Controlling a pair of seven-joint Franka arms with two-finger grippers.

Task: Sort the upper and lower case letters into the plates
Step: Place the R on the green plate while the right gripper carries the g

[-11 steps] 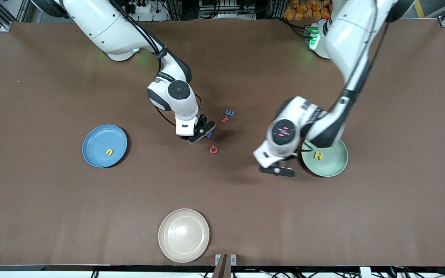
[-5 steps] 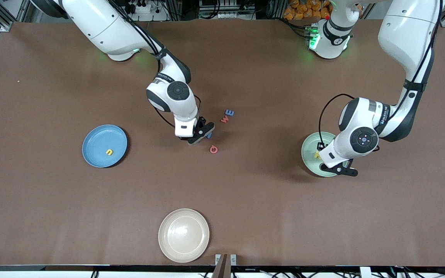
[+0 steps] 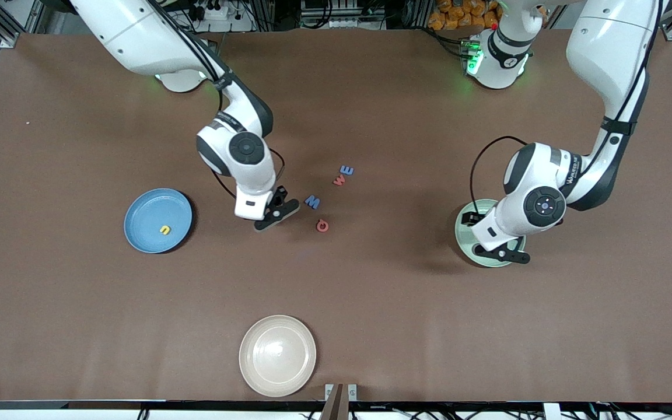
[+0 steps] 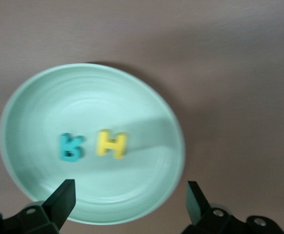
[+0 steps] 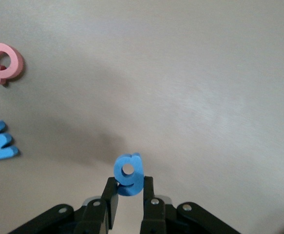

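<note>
- Sorting is judged to be midway: a blue lowercase letter (image 5: 128,174) is pinched between the narrow jaws of the right gripper (image 3: 276,213), lifted over the worktop (image 3: 371,291) near the remaining letters.
- Carriage to the blue plate (image 3: 137,233), where a yellow lowercase piece (image 3: 165,230) lies, is called for next, then release above its middle.
- A blue W-shaped letter (image 3: 312,202) and a coral letter (image 3: 322,225) lie apart from those jaws, ungrasped.
- Wide and empty jaws are shown on the left gripper (image 4: 127,202), hanging directly over the pale green plate (image 4: 29,102); a teal letter (image 4: 71,147) and a yellow H (image 4: 111,144) rest between and below them.
</note>
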